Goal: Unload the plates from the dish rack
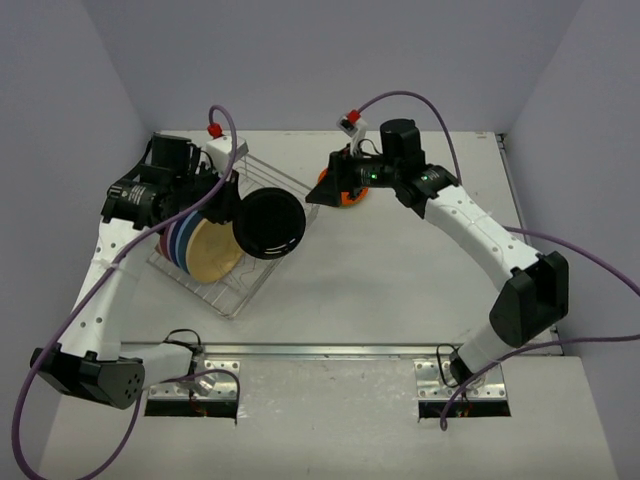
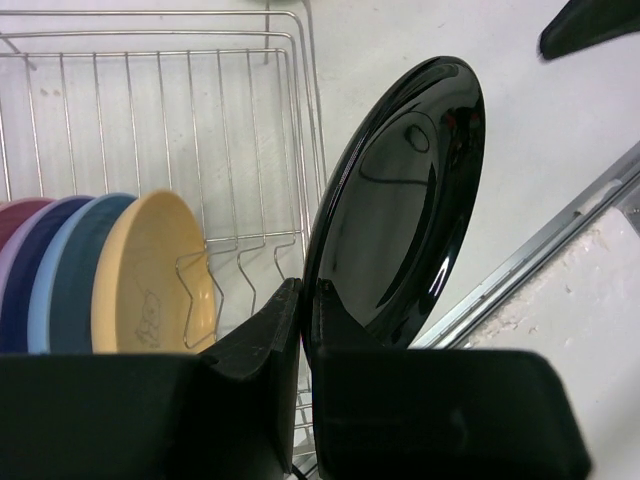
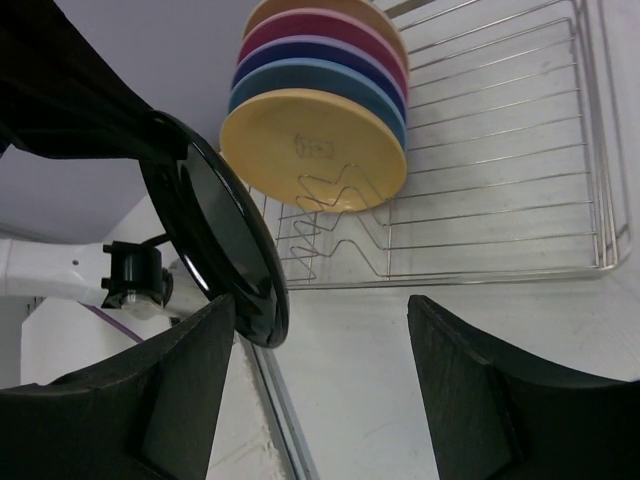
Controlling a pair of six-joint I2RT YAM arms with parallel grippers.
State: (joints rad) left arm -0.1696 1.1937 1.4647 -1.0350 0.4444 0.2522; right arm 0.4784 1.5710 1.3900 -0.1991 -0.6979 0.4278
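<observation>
Only writing: small moulded mark on underside of tan round plate [image 3: 312, 150], too faint to read. Plate stands on edge inside silver wire dish rack [image 1: 283, 183], fronting row of coloured plates [image 3: 310, 45] that show rims only.

Glossy black round plate [image 2: 400, 220] upright just beside rack's long side wall. Its lower rim is buried between fingers of left gripper [image 2: 308, 300], clamped on it.

Right gripper [image 3: 320, 310] has fingers apart, black plate's rim just inside one of them.

Orange plate [image 1: 350, 198] beyond rack's far corner, mostly hidden under right gripper.
</observation>
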